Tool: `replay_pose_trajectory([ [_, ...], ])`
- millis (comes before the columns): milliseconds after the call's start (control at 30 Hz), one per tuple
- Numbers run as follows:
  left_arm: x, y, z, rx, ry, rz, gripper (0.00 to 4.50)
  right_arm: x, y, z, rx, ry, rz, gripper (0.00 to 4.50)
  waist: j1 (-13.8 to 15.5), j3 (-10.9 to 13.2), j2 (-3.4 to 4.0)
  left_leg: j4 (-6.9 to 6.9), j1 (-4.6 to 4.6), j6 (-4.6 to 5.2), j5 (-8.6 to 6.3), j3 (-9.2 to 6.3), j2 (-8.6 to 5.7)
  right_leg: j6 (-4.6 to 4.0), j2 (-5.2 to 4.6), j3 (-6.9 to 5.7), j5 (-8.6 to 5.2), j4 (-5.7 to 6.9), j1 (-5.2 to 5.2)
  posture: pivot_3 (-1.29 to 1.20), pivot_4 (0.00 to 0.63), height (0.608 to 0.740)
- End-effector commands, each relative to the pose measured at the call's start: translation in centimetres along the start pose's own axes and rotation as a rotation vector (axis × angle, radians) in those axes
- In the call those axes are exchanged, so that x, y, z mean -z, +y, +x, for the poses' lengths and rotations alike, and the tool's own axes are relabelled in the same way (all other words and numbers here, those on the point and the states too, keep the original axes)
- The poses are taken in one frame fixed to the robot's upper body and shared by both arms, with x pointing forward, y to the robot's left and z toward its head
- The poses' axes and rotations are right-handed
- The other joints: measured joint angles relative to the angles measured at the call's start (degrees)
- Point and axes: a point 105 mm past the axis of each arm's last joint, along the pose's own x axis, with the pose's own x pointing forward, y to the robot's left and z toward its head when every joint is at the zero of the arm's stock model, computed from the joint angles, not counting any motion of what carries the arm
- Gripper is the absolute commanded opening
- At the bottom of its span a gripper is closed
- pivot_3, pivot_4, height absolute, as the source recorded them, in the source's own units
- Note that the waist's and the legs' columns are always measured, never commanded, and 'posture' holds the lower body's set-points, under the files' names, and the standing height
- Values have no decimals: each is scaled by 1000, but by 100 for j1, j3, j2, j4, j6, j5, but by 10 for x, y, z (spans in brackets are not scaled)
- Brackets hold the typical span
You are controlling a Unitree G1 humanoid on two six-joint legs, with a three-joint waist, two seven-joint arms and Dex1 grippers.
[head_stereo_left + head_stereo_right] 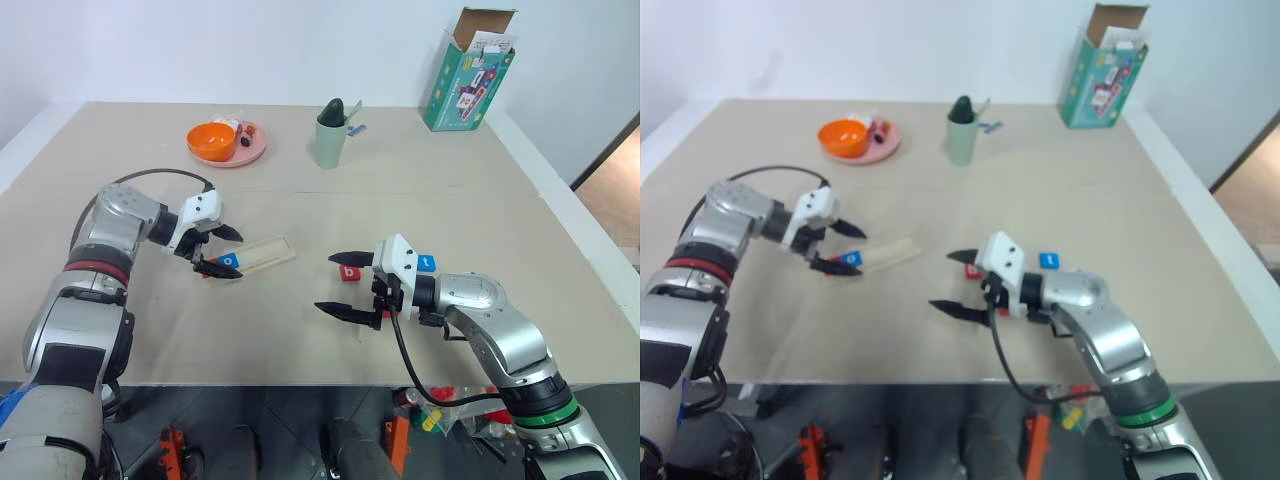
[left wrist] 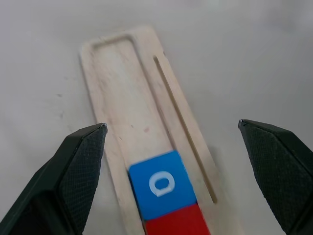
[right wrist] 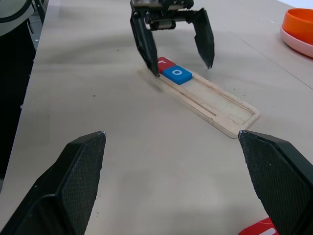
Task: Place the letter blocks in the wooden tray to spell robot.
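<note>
The wooden tray (image 1: 268, 252) lies left of the table's centre. At its left end sit two letter blocks side by side: a red one (image 3: 165, 62) at the very end and a blue "o" (image 2: 161, 186) next to it. My left gripper (image 1: 224, 251) hovers open over these two, its fingers clear of both. The rest of the tray's groove (image 2: 122, 98) is bare. My right gripper (image 1: 343, 285) is open and empty well above the table, to the right of the tray. A red "b" block (image 1: 348, 272) lies by its far finger, and a blue block (image 1: 427, 263) lies behind its wrist.
A pink plate (image 1: 252, 152) holding an orange bowl (image 1: 211, 140) stands at the back left. A green cup (image 1: 330, 140) is at the back centre and a green carton (image 1: 466, 80) at the back right. The table's front edge runs just below both arms.
</note>
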Motion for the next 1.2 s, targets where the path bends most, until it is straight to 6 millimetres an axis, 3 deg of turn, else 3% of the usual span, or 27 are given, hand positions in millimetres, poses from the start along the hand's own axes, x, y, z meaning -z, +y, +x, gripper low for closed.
replay_pose_trajectory([
  [33, -5, 8, -11, -77, -30, -7, 4469, -12, -1, -1, 2, -29, -51, 4500, 1, 0, 0, 0, 0, 0, 0, -1, 0, 0, 0, -1, 0, 0, 0, 0, 150, 740],
  [1200, 45, -3, 18, -112, 122, -148, 4469, -8, 0, -3, 3, -15, -65, 4500, 5, -1, 0, 0, 24, -4, 11, 0, -1, -5, 0, 1, 11, 2, 20, 0, 150, 740],
])
